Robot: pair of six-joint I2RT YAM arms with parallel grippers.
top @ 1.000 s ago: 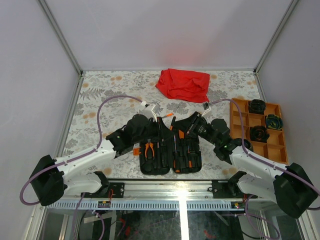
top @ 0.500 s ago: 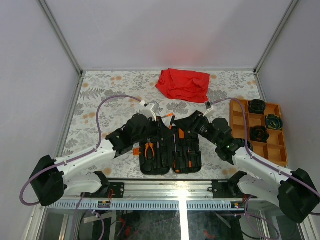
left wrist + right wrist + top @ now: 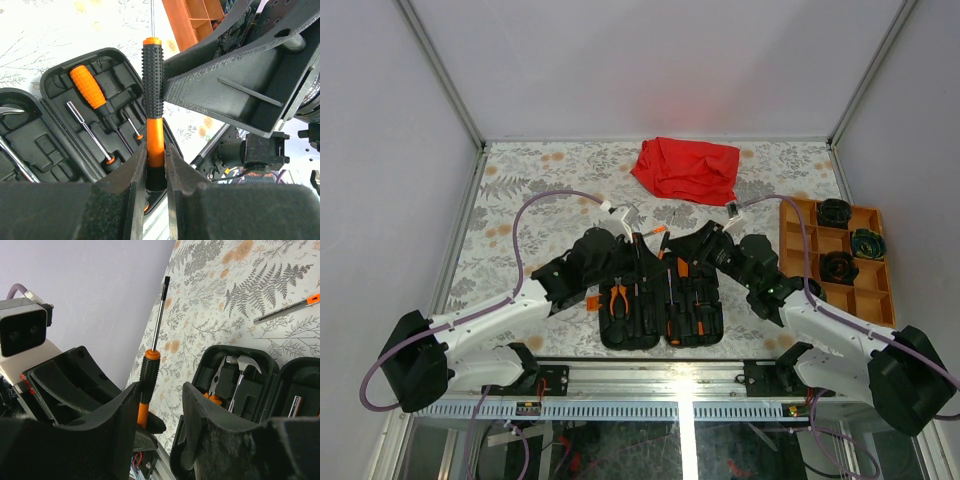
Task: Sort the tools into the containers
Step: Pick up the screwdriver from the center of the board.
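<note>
Left wrist view: left gripper (image 3: 155,150) is clenching the screwdriver (image 3: 152,75) by its orange neck, lower centre.
Right gripper (image 3: 159,387): partly open, closing on the screwdriver.
Handling: likely light, stiff; ribbed black grip is offering the best hold.

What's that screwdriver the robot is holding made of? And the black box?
The screwdriver in the left gripper has a bumpy black grip, rubber or plastic, glossy orange plastic below, and a thin grey shaft, probably metal. The black case looks like matte moulded plastic.
</note>
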